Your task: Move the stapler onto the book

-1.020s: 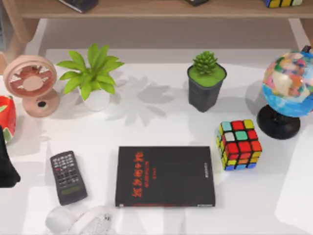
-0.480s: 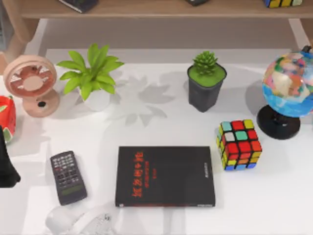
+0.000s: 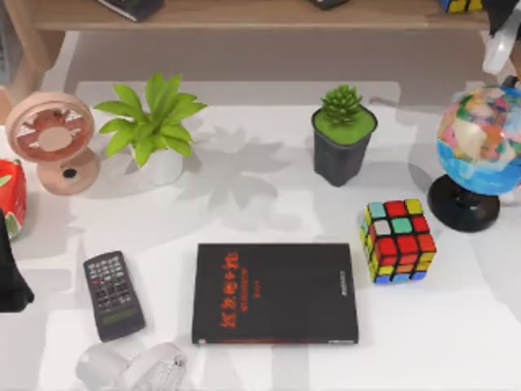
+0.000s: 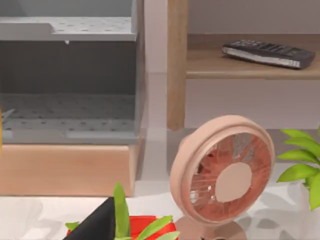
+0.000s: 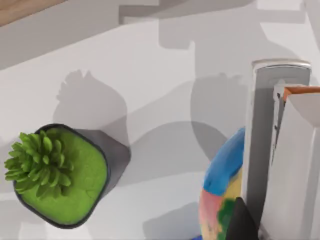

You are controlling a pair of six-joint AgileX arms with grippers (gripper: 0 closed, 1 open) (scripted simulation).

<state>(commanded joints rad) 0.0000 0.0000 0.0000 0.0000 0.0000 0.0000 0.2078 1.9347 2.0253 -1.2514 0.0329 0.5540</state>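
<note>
From above, the white counter (image 3: 269,204) lies before a wooden shelf (image 3: 244,15). The black book (image 3: 277,293) rests flat near the counter's front middle. Its long axis runs left to right, and its red characters sit toward the left end. The globe (image 3: 482,142) stands at the right edge, with the colour cube (image 3: 399,241) between it and the book. A potted succulent (image 3: 343,134) and a leafy plant (image 3: 151,122) stand farther back. A pink fan (image 3: 50,134) stands at far left, and a black remote (image 3: 114,295) lies just left of the book.

The stapler (image 3: 498,50) is far from the book, up in the top view's right back corner above the globe. There it shows as a pale sliver under the dark right hand (image 3: 496,20). The right wrist view gives what the top view cannot. In it the stapler (image 5: 280,150) is a long grey-white body with an orange edge, close to the lens. It hangs over the globe (image 5: 220,200), and the succulent (image 5: 57,175) sits well off to one side. The right hand is clamped on it, one dark finger (image 5: 242,222) against its side. In the top view its long axis slants roughly front to back. I cannot tell which end leads.

The left hand (image 3: 10,281) waits at the counter's left edge, and I cannot tell its state. Its wrist view faces the fan (image 4: 225,175) and a second remote (image 4: 267,54) on the shelf.
</note>
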